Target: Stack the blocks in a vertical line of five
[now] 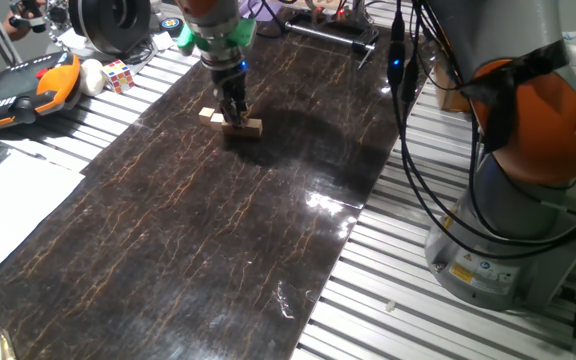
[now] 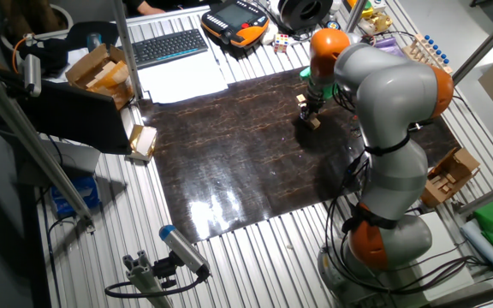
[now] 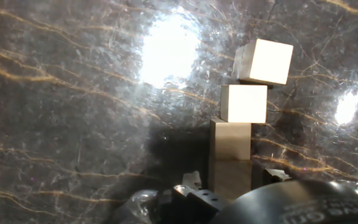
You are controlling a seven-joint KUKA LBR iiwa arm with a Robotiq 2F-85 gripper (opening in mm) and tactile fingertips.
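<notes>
Several light-tan wooden blocks lie flat in a row on the dark marbled mat [image 1: 218, 230]. In the hand view the far block [image 3: 264, 61] and the one below it [image 3: 244, 102] are bright. The near blocks [image 3: 230, 155] run down between my fingers. My gripper [image 3: 230, 180] stands low over the mat and straddles the nearest block, with a small gap on each side. In one fixed view the gripper [image 1: 235, 118] hides that block, with blocks to the left [image 1: 209, 115] and right [image 1: 254, 127]. In the other fixed view the gripper [image 2: 310, 113] stands between two blocks [image 2: 301, 100] [image 2: 314, 123].
A Rubik's cube [image 1: 118, 75] and an orange teach pendant [image 1: 28, 90] lie off the mat's far left corner. White paper [image 1: 8, 200] lies left of the mat. The arm's base [image 1: 513, 220] stands to the right with hanging cables [image 1: 408, 90]. A small cardboard box [image 2: 144, 141] sits at the mat's edge.
</notes>
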